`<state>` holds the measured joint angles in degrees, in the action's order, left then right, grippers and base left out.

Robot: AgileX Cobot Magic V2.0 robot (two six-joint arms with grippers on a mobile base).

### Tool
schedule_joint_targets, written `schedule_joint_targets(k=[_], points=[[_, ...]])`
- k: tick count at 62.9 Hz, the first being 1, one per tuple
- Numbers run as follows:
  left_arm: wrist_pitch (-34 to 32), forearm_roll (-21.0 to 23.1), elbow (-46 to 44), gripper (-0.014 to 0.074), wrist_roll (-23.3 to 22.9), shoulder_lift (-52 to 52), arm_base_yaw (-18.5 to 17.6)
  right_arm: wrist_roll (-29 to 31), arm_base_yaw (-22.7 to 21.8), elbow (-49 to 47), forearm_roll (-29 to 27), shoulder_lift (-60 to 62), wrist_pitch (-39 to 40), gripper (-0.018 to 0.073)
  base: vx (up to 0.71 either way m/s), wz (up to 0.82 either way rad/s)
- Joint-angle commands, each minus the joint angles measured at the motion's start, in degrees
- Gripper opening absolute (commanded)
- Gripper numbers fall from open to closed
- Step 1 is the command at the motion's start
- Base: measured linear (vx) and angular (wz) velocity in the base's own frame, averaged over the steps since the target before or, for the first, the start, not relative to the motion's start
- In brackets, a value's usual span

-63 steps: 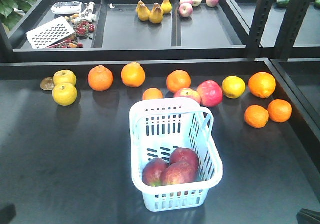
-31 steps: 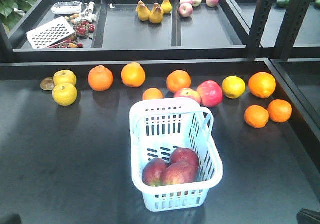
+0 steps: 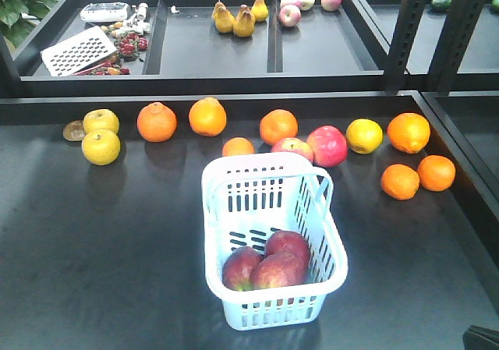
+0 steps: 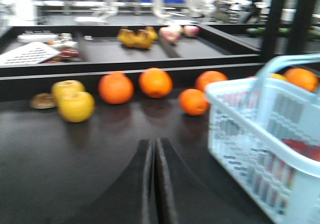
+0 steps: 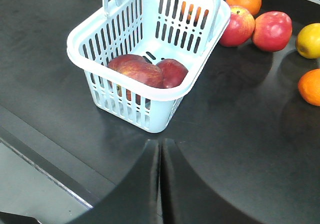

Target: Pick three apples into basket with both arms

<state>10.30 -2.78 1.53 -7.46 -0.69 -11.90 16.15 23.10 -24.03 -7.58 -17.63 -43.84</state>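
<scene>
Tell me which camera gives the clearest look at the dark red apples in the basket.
The exterior front view: all three dark red apples sit unobstructed at the near end of the basket. The right wrist view shows them sharply too, partly behind the rim. The left wrist view is blurred, showing only a bit of red over the rim and through the slots.

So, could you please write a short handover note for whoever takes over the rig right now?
Left gripper: shut, empty, low over the table left of the basket.
Right gripper: shut, empty, on the near side of the basket.
Apples: all three dark red ones lie together at the near end of the basket.
Done: the picking; no dark red apple is left on the table.
Left: nothing to pick. The pink-red apples and oranges behind the basket stay put.
</scene>
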Motion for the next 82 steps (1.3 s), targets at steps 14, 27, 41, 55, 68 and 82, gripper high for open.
schedule_joint_targets(k=[14,27,41,55,68,82], points=[[-4.4,0.1,0.4,-0.0006,-0.5,-0.9,9.4,0.1,0.0,-1.5,-0.1,-0.5,3.6,-0.0008,0.00,0.00],[-4.5,0.3,0.4,-0.0006,-2.5,-0.9,9.9,0.1,0.0,-1.5,-0.1,-0.5,3.6,-0.0008,0.00,0.00],[-4.5,0.3,0.3,-0.0006,-2.5,-0.9,10.0,0.1,0.0,-1.5,-0.1,-0.5,3.6,-0.0008,0.00,0.00],[-4.4,0.3,0.3,-0.0006,-2.5,-0.9,10.0,0.1,0.0,-1.5,-0.1,-0.5,3.6,-0.0008,0.00,0.00],[-4.4,0.3,0.3,-0.0006,-2.5,-0.9,10.0,0.1,0.0,-1.5,-0.1,-0.5,3.6,-0.0008,0.00,0.00],[-4.4,0.3,0.3,-0.0006,-2.5,-0.9,10.0,0.1,0.0,-1.5,-0.1,-0.5,3.6,-0.0008,0.00,0.00]])
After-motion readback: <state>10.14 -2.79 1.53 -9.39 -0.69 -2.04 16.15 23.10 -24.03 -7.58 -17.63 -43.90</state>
